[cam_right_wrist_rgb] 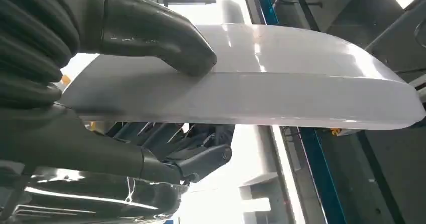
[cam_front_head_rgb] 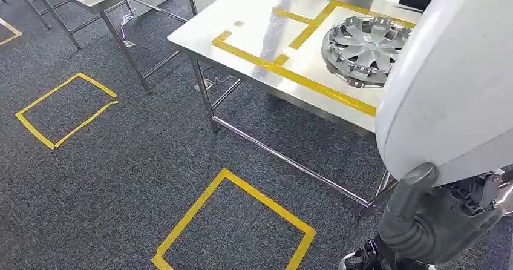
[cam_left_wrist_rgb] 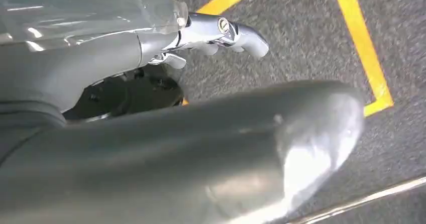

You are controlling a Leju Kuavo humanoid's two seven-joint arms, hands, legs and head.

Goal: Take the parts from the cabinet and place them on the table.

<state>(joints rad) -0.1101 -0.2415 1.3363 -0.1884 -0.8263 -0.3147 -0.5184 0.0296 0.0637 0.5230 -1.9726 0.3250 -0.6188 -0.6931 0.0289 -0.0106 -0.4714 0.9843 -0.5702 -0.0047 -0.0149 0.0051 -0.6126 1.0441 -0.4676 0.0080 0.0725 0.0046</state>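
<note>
Steel table [cam_front_head_rgb: 254,16] w/ yellow tape [cam_front_head_rgb: 290,76], white panel [cam_front_head_rgb: 447,88] held up beside it by right hand [cam_right_wrist_rgb: 100,83] (thumb on top, fingers under), hubcap [cam_front_head_rgb: 366,43] on table, left hand [cam_left_wrist_rgb: 150,58], grip can't tell.

My right hand [cam_right_wrist_rgb: 125,38] gripping the large white curved panel [cam_front_head_rgb: 447,82] at right, steel table [cam_front_head_rgb: 254,16] ahead, silver plastic hubcap [cam_front_head_rgb: 365,47] on it inside yellow tape lines [cam_front_head_rgb: 290,76], yellow tape square [cam_front_head_rgb: 233,221] on the carpet floor [cam_front_head_rgb: 121,185] before the table, another tape square [cam_front_head_rgb: 63,109] further left
</note>
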